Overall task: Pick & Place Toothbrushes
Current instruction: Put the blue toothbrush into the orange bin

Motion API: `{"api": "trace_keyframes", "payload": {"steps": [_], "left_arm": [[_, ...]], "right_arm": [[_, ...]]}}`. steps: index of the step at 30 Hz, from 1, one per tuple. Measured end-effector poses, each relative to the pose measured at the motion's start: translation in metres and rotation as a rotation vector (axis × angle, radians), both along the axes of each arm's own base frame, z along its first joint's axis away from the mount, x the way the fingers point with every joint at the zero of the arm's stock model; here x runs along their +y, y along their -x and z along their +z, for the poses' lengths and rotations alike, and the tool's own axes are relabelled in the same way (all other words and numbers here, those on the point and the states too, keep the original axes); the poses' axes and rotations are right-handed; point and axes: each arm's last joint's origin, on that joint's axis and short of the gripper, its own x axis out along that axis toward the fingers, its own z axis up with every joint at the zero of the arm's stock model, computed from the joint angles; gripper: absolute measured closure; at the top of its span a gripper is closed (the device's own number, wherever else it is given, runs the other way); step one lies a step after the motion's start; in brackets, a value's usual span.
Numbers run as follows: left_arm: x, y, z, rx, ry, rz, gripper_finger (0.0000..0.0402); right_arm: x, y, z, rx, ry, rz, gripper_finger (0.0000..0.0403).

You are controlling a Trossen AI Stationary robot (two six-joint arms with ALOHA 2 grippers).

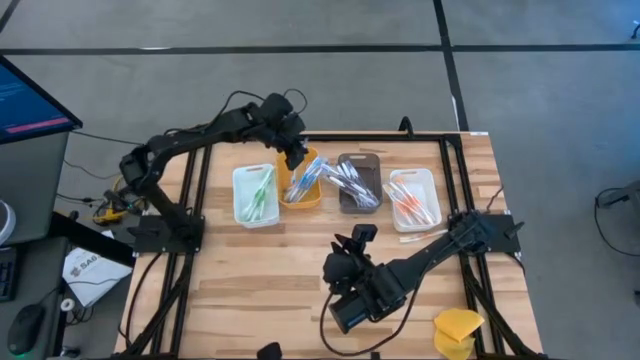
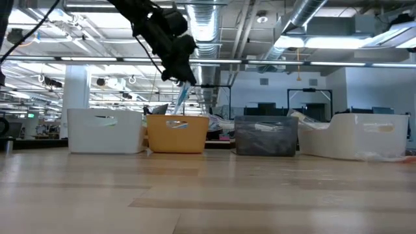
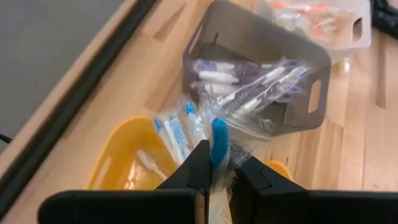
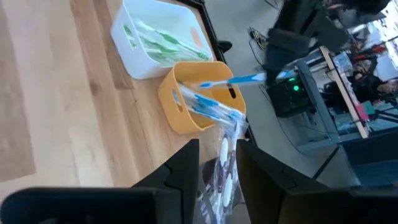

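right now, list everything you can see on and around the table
white bin: one, far left of the row, green toothbrushes inside
yellow bin: one, second from left, blue toothbrushes inside
grey bin: one, third, wrapped purple toothbrushes
second white bin: one, right end, orange toothbrushes
yellow lump: one, near right corner
table: one, light wood
monitor: one, beyond the table's left edge
left pincer: shut on a blue toothbrush, above the yellow bin
right pincer: near the table's front, part open and empty
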Motion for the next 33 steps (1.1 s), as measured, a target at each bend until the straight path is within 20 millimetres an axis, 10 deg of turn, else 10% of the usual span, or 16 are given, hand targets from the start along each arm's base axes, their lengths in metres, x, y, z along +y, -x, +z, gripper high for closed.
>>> {"api": "trace_keyframes", "payload": {"steps": [16,33], "left_arm": [[0.011,-0.013,-0.047,0.128,0.126,-0.006,0.0378],[0.012,-0.013,-0.048,0.162,0.087,0.048,0.0284]], "right_arm": [[0.001,0.001,0.0,0.0,0.0,0.004,0.0303],[0.002,0.001,-0.001,0.037,0.003,0.026,0.0303]]}}
